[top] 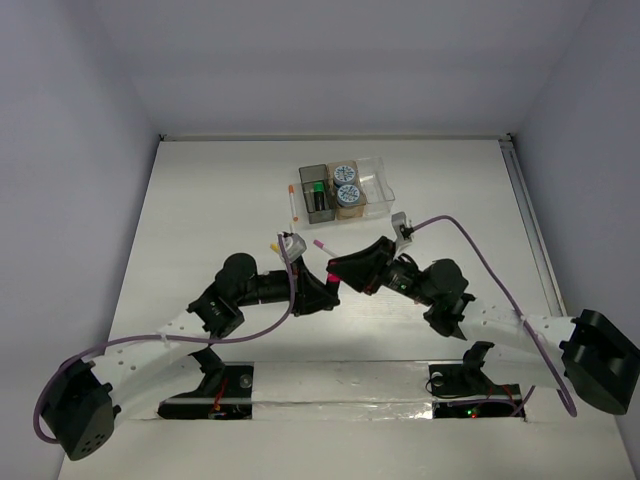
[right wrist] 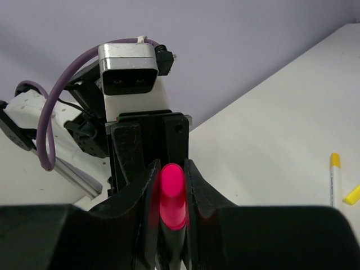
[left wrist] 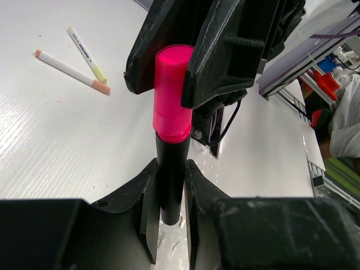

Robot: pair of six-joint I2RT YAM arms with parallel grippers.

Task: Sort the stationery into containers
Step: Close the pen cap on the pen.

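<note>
2 tape rolls (top: 345,172) sit in the bins (top: 380,182), pens (left wrist: 72,71) lie on the worktop (top: 200,200), and the left end effector (left wrist: 170,171) and right end effector (right wrist: 170,175) both grip 1 marker (left wrist: 169,147).

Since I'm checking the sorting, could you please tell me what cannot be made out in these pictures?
Marker: black body, right wrist view, mostly hidden inside the right gripper.
Same marker, top view: nearly covered by that and the left gripper.
Dark bin: contents too small, top view.
Yellow piece: right wrist view, cut off by the right edge.
</note>
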